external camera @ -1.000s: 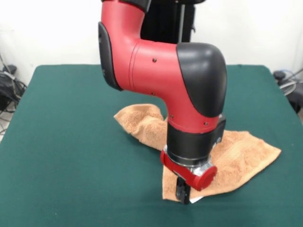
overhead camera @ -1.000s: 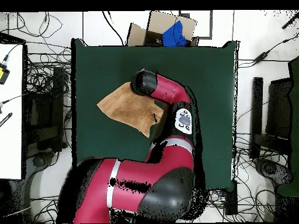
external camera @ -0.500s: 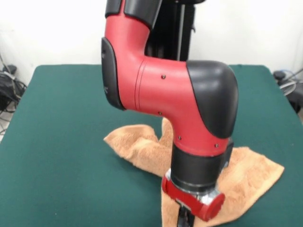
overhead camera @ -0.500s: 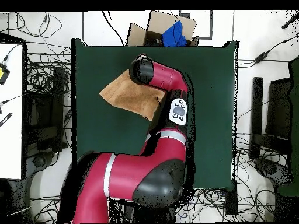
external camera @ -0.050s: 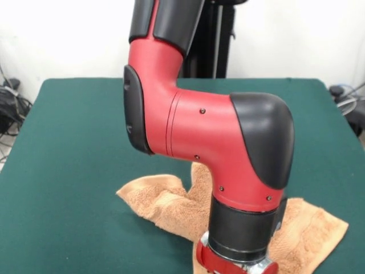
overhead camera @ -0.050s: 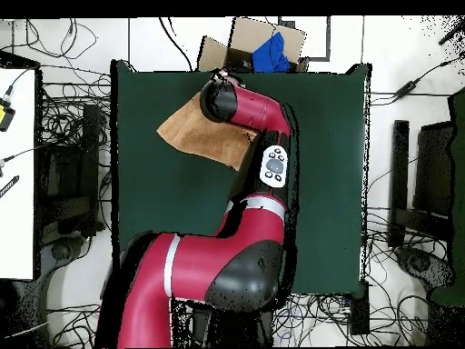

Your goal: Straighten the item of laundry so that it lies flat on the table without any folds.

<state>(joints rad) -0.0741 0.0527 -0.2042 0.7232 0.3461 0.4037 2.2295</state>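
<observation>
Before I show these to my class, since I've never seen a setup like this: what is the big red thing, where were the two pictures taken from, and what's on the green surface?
The big red and black thing is a robot arm. One picture is taken from across the table, facing the robot; the other looks straight down from above, with the robot's base at the bottom. The green surface is a table covered in dark green cloth. On it lies a light orange towel, rumpled, with folds in it. Seen from above, the towel sits near the table's far edge, partly under the arm. The arm's tool end, the gripper, is out of sight: below the picture's edge in the front view, hidden under the arm from above. So these pictures cannot show whether it holds the towel.
</observation>
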